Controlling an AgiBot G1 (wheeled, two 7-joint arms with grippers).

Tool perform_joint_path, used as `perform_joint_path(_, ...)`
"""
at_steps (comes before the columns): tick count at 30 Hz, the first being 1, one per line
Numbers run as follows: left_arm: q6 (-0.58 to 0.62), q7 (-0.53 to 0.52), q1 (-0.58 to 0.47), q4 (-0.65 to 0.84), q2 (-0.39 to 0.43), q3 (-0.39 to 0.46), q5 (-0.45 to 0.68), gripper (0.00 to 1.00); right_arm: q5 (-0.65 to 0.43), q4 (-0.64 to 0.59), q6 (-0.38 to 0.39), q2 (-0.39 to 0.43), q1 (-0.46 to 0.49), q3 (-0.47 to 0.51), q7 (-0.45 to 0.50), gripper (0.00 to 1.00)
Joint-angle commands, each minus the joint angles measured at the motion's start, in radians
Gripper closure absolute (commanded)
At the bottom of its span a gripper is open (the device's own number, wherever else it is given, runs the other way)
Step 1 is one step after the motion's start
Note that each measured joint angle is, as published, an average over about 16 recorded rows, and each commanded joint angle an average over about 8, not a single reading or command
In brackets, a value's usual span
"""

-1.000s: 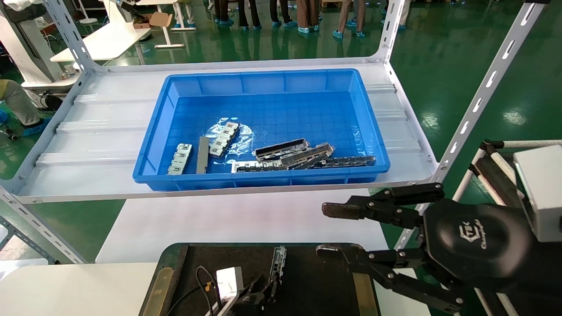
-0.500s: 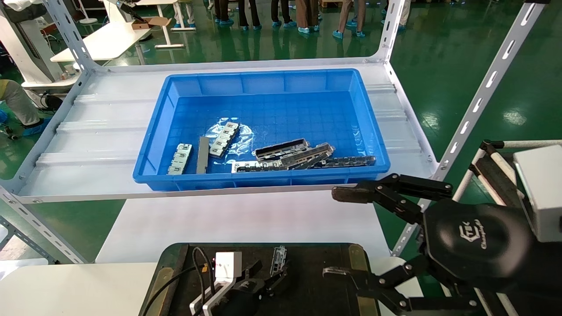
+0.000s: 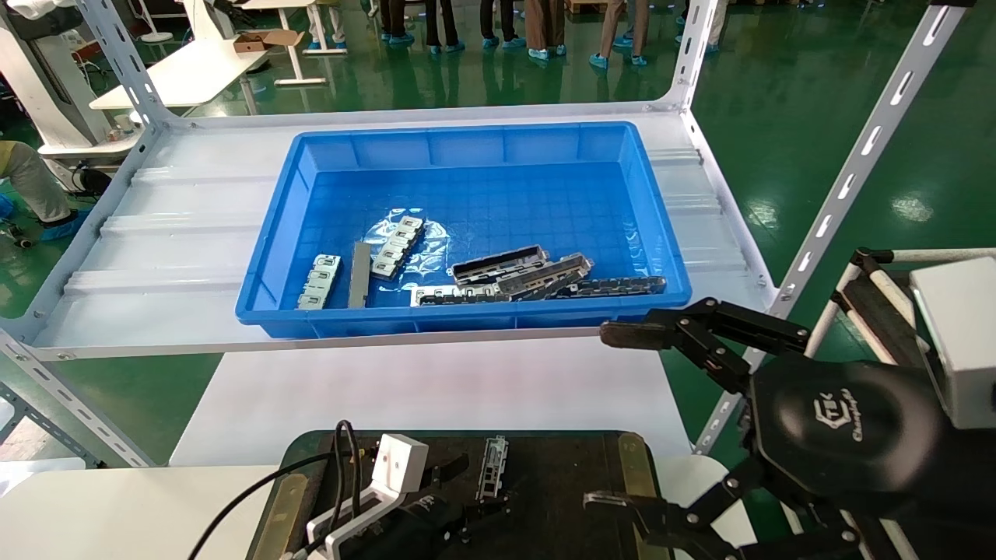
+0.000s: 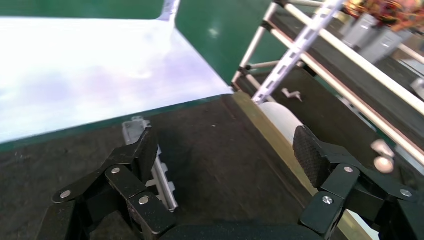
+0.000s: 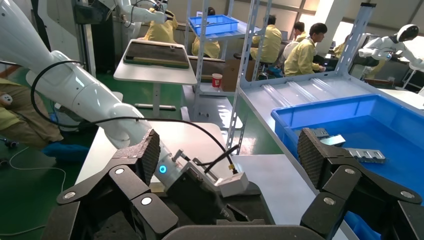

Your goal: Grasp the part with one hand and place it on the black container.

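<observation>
One part (image 3: pixel 492 467) lay flat on the matte floor of the black container (image 3: pixel 568 467), lengthwise and pointing away from the robot; judged to be already delivered, since nothing held it. In the left wrist view the same part (image 4: pixel 159 172) rested on the dark floor just beside one finger of the left pincer (image 4: pixel 225 155), whether touching or merely alongside cannot be told.

One left pincer (image 3: pixel 459 498), low over the container's near edge: released, fingers spread wide apart on either side of the part, clasping nothing. Judged to be letting go after setting down.

One right pincer (image 3: pixel 630 424), to the right of the container and off the shelf's front corner: likewise released, fingers splayed, empty. Its placing suggested an arm kept clear of the work.

One black container, on the white tabletop (image 3: pixel 420 389) below and in front of the shelf; brass-coloured strips ran along its two sides.

One blue bin (image 3: pixel 467 140) on the shelf above, serving as stock.

Seven or so remaining metal pieces in the bin, all near its front wall: two short ladder-like strips (image 3: pixel 398 246), one plain narrow bar (image 3: pixel 359 274), and a loose overlapping heap of about four long bars (image 3: pixel 537 280); the exact count within the heap cannot be told.
</observation>
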Motion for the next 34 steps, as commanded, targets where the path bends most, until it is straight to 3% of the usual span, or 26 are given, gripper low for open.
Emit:
perform_joint_path(1,0.050,0.018,0.001,-0.006,-0.018,-0.019,0.006,0.00,0.000,0.000,0.000,0.000,0.000,0.000,0.000,0.00)
perform_joint_path(18,0.466,0.244,0.041,-0.003,-0.151,-0.205,-0.098,0.00,0.000,0.000,0.000,0.000,0.000,0.000,0.000,0.00)
perform_joint_path(34,0.736,0.290,0.067,-0.008,-0.308,-0.263,-0.185,0.00,0.000,0.000,0.000,0.000,0.000,0.000,0.000,0.00)
